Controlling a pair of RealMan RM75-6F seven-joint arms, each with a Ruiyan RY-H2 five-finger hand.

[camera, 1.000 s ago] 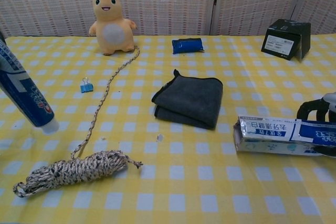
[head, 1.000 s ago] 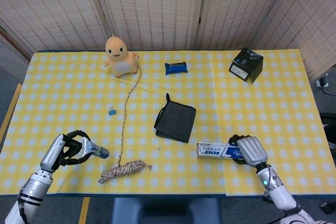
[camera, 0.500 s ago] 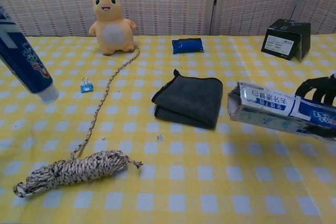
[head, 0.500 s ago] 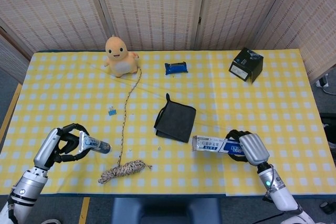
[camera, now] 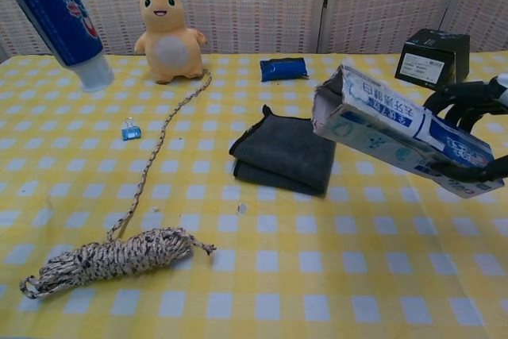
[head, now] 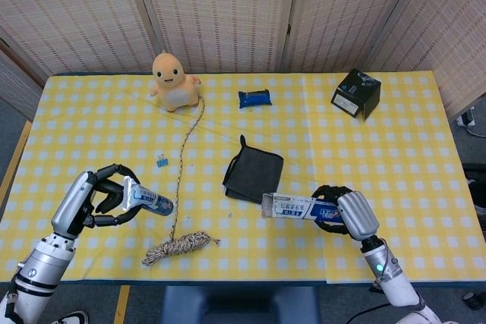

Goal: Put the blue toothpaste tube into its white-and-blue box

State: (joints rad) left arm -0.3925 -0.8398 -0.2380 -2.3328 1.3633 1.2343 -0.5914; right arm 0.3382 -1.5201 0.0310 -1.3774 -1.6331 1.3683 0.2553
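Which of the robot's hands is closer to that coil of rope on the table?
The left. The left hand, holding the toothpaste tube, is just up and left of the rope coil. The right hand, holding the box, is across the table.

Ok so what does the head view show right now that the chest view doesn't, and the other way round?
Only the head view shows the left hand gripping the toothpaste tube, and all of the right hand. Only the chest view looks into the box's open end, which faces the tube's capped end. Both show tube and box held above the table, apart from each other, plus the plush toy, grey cloth, coiled rope, blue packet and black box.
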